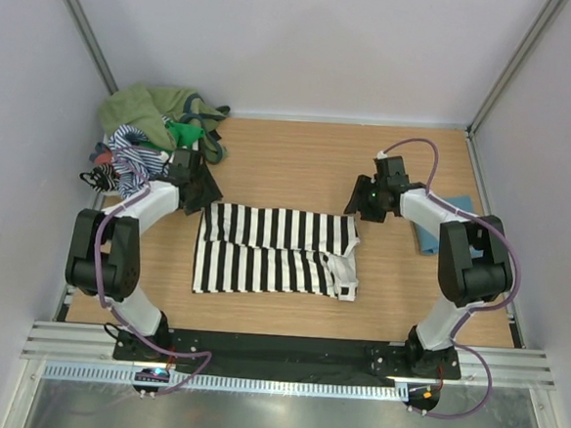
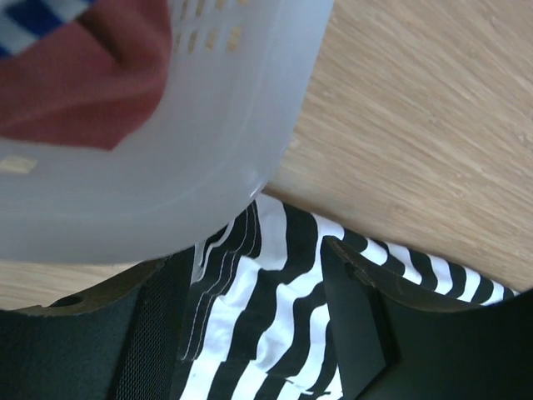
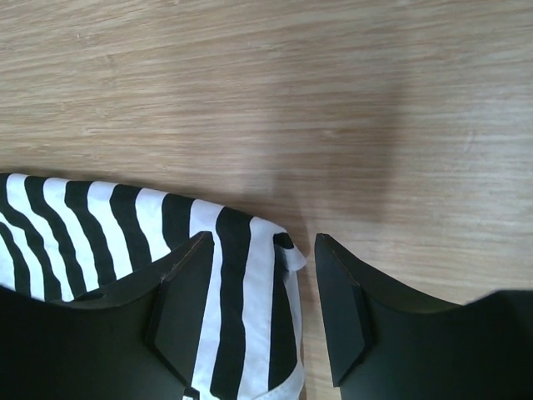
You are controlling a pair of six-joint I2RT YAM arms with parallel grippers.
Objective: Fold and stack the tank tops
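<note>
Lying flat: soft striped tank top (image 1: pixel 275 252), rectangular fold, woodgrain table (image 1: pixel 299 166).

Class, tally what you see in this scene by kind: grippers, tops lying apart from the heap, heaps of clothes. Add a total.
Grippers: 2 (left gripper, right gripper)
Tops lying apart: 2 (striped top, blue top)
Heaps of clothes: 1 (heap, far left corner)
Total: 5

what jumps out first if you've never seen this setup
The black-and-white striped tank top lying mid-table, with open jaws at each far corner. Then the heap of clothes in the far left corner, and a teal-blue top beside the right arm.
</note>
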